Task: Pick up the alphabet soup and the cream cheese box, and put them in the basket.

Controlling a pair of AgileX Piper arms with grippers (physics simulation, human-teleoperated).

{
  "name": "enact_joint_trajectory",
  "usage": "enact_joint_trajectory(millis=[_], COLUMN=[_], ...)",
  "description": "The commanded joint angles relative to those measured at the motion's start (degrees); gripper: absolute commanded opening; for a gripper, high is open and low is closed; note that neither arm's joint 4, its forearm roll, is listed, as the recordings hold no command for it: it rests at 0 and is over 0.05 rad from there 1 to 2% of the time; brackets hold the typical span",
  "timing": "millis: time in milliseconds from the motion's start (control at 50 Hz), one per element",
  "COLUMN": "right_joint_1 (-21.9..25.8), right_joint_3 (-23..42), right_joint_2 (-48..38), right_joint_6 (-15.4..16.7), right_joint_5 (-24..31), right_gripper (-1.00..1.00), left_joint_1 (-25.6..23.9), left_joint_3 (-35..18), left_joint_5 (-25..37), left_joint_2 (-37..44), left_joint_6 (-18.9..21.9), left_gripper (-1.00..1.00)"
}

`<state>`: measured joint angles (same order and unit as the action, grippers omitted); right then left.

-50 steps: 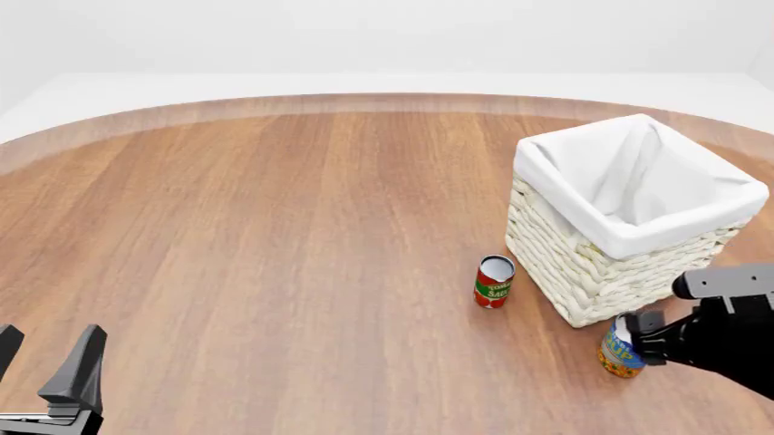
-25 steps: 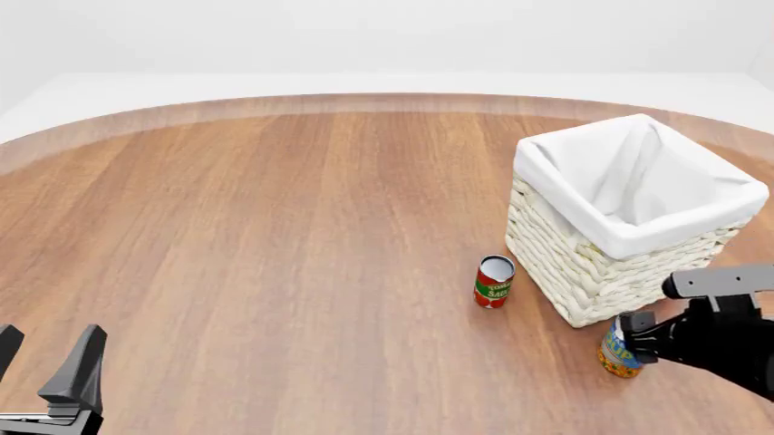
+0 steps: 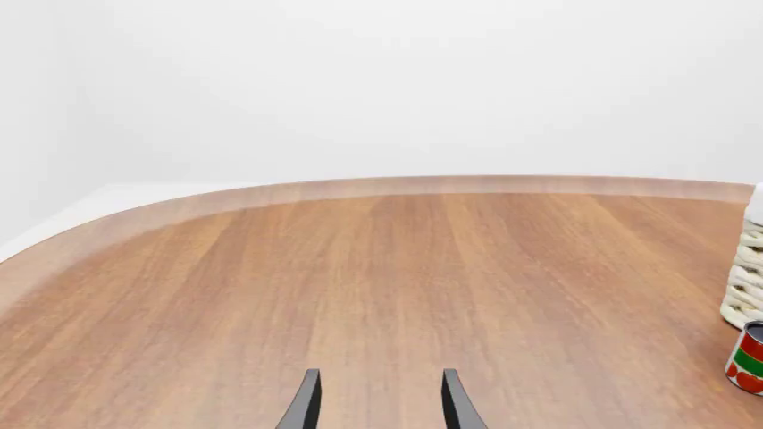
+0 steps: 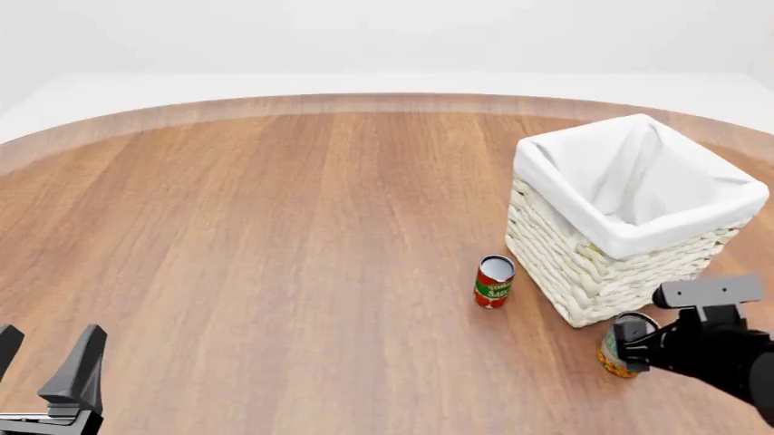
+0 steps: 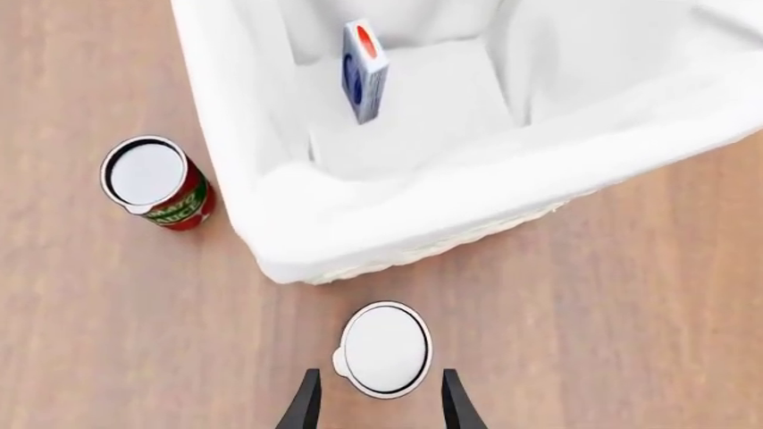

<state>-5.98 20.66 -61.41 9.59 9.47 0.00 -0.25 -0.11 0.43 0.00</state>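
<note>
The alphabet soup (image 4: 617, 359) stands upright on the table just in front of the basket (image 4: 604, 272). In the right wrist view its silvery-white top (image 5: 384, 349) lies just ahead of my right gripper (image 5: 377, 402), which is open, one fingertip on each side of the can's near edge. In the front view the right gripper (image 4: 633, 344) sits against the can. The cream cheese box (image 5: 364, 70) stands on edge inside the basket (image 5: 250, 206) on the white lining. My left gripper (image 4: 46, 367) is open and empty at the table's near left (image 3: 377, 402).
A red can with a green label (image 4: 494, 282) stands upright to the left of the basket, also in the right wrist view (image 5: 155, 181) and at the edge of the left wrist view (image 3: 749, 359). The wooden table (image 4: 266, 236) spreads to the left.
My right arm has shifted a little left and nearer, and the soup can's top now shows in the front view. The can and the left arm have not moved.
</note>
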Motion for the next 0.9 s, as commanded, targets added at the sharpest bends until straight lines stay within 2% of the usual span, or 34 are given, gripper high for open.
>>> enact_joint_trajectory(millis=[20, 320, 580, 900], right_joint_1=[0.1, -0.6, -0.1, -0.7], right_joint_3=[-0.7, -1.2, -3.8, -3.4], right_joint_2=[-1.2, -4.6, -9.5, -12.6], right_joint_6=[-0.1, 0.1, -0.7, -0.5], right_joint_5=[-1.5, -4.8, -11.0, -13.2], right_gripper=[1.00, 1.00, 1.00, 1.00], left_joint_1=[0.0, 0.0, 0.0, 0.0], left_joint_3=[0.0, 0.0, 0.0, 0.0], left_joint_5=[0.0, 0.0, 0.0, 0.0], left_joint_2=[0.0, 0.0, 0.0, 0.0], left_joint_6=[0.0, 0.0, 0.0, 0.0], left_gripper=[1.00, 1.00, 1.00, 1.00])
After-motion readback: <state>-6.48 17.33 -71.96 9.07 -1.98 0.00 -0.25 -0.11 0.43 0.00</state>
